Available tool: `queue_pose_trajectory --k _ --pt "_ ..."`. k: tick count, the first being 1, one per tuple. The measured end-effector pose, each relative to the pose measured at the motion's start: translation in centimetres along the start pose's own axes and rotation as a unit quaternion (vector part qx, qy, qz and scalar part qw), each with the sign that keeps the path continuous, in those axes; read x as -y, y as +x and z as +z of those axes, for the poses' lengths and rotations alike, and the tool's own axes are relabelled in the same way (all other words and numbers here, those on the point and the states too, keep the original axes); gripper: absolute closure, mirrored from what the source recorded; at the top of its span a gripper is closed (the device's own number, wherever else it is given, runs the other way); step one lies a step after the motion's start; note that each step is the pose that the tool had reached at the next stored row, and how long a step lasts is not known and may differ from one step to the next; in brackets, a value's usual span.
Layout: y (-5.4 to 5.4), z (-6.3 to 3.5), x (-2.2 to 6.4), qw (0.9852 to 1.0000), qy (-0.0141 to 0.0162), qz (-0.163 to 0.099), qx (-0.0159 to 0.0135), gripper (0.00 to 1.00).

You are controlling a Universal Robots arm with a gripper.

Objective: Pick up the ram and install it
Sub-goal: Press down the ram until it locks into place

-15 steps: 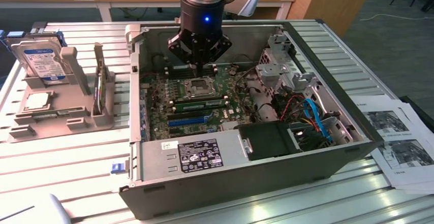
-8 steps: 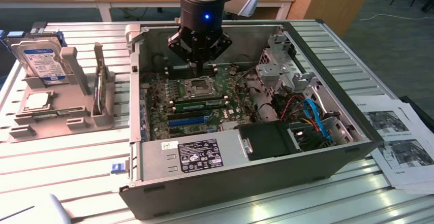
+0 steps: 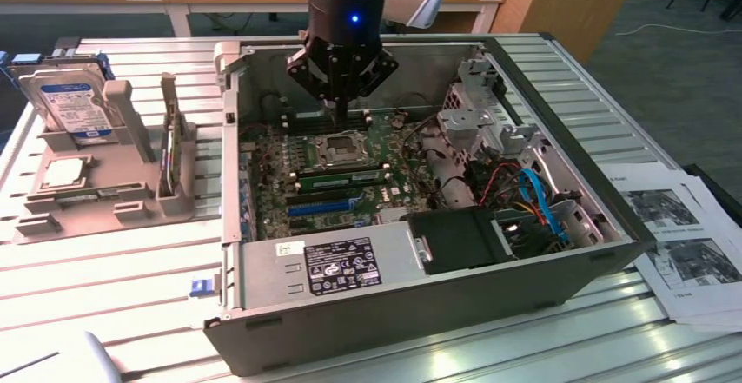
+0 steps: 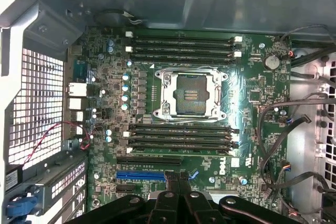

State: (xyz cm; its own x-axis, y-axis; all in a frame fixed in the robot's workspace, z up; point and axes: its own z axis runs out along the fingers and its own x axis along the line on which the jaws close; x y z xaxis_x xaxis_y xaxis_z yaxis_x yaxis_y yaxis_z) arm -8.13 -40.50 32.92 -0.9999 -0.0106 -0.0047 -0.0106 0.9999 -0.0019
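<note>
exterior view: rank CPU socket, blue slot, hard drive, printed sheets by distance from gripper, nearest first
From the gripper:
1. CPU socket, right beneath it inside the case.
2. Blue slot, lower on the board, toward the case's near wall.
3. Hard drive, in the stand at the exterior view's left.
4. Printed sheets, far off at the exterior view's right.

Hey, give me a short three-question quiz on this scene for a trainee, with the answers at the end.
1. True or false: the gripper hangs above the open computer case.
2. Where does the hard drive stand? A) in the grey holder at the exterior view's left; B) inside the case; C) on the floor.
3. In the wrist view, what colour is the brightest long slot on the motherboard?
Key: 1 true; 2 A; 3 blue.
</note>
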Motion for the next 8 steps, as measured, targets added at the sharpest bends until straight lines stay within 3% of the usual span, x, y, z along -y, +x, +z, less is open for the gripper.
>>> queue_pose_trajectory --k 8 --pt "0.0 -0.08 0.0 1.0 0.0 0.0 0.0 0.9"
